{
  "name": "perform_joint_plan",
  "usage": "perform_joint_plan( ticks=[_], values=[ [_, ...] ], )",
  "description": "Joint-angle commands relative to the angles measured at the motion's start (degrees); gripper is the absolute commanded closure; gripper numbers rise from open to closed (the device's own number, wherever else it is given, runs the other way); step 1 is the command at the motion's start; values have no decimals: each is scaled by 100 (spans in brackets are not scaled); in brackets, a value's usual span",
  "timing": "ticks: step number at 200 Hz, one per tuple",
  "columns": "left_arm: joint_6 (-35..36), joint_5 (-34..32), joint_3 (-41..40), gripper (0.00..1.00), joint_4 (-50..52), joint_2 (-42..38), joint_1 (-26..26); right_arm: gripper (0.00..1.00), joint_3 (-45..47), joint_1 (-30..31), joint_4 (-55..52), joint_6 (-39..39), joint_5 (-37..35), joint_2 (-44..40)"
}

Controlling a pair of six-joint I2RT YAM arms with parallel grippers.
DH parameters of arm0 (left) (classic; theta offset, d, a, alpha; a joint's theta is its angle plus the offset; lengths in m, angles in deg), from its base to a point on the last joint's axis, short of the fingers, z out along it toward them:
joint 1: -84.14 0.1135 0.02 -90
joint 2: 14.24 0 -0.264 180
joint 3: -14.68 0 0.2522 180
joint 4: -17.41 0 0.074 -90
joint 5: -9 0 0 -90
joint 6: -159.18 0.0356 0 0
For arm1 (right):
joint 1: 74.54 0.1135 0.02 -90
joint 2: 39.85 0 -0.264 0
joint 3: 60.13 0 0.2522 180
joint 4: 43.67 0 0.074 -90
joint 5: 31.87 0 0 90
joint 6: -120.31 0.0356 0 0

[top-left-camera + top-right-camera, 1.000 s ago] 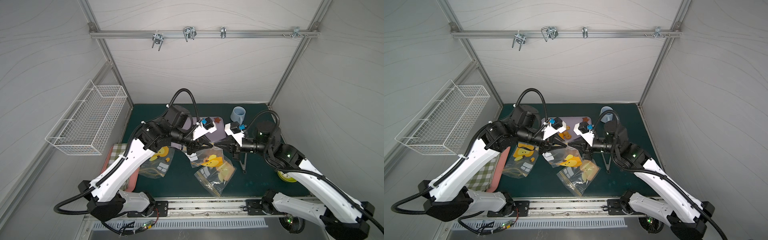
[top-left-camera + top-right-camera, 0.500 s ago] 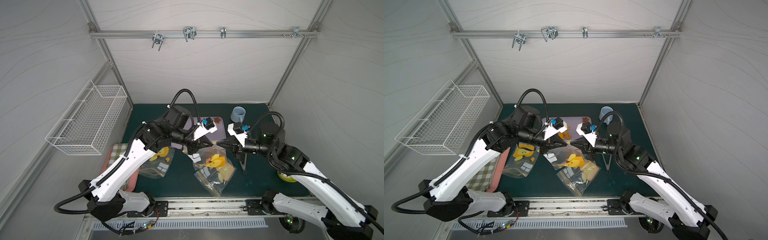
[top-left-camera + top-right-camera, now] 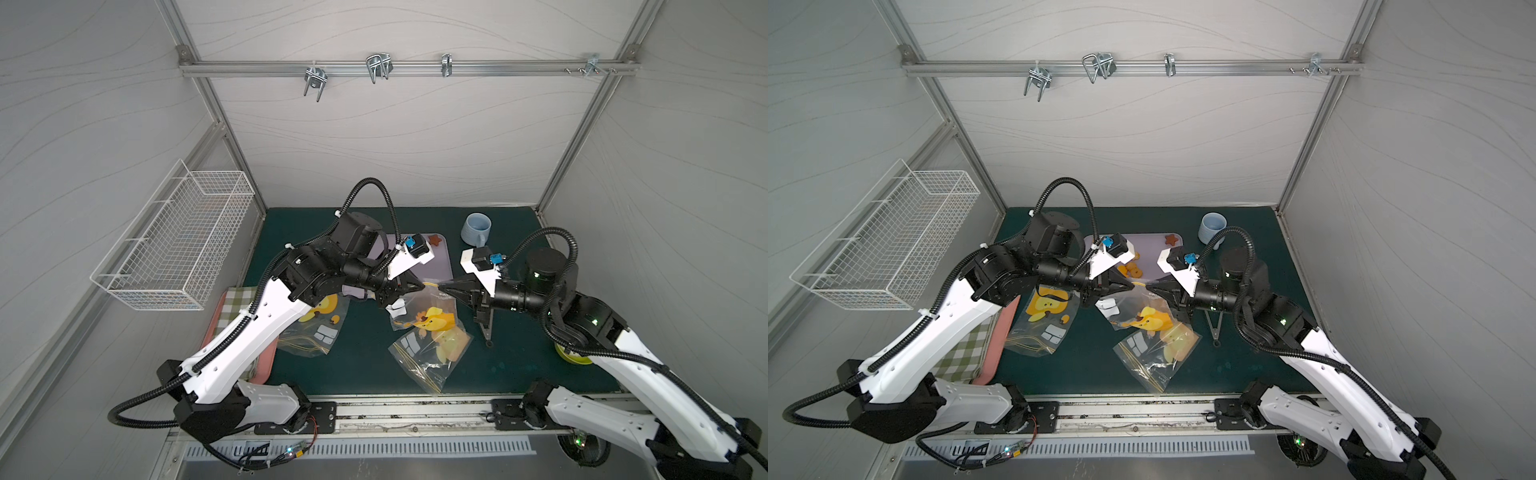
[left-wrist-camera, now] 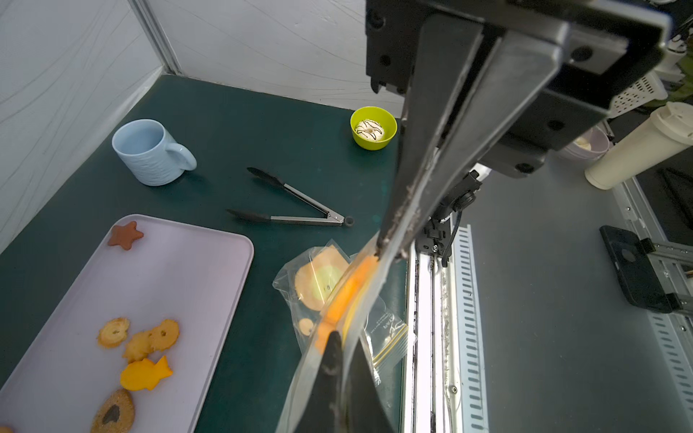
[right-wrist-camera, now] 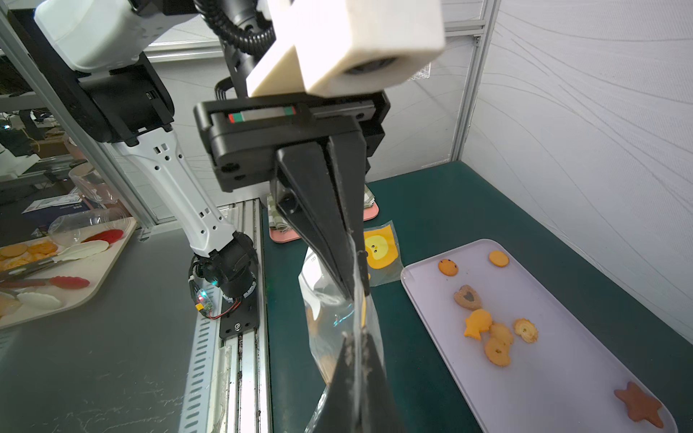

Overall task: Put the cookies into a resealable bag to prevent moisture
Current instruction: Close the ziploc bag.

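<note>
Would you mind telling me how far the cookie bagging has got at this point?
Done: one resealable bag is picked up from the mat. In hand: the left gripper and right gripper pinch its top edge between them. Still to do: the cookies all seem to lie on the lilac tray, the tongs lie on the mat, and the bag needs filling and sealing.

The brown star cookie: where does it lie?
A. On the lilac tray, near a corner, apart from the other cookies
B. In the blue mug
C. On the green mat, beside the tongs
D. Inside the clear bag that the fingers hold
A: the brown star cookie lies alone near a corner of the lilac tray, well away from the cluster of golden cookies.
</note>
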State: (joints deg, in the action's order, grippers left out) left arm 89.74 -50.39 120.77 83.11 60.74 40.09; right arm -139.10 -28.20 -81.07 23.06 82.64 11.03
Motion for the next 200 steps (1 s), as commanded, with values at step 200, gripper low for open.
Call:
perform_joint_plan(
  ticks=[200],
  values=[
    [177,-337,-175,96,-205,-199,13,100,48,-35,-352,-444,-706,-555]
  ],
)
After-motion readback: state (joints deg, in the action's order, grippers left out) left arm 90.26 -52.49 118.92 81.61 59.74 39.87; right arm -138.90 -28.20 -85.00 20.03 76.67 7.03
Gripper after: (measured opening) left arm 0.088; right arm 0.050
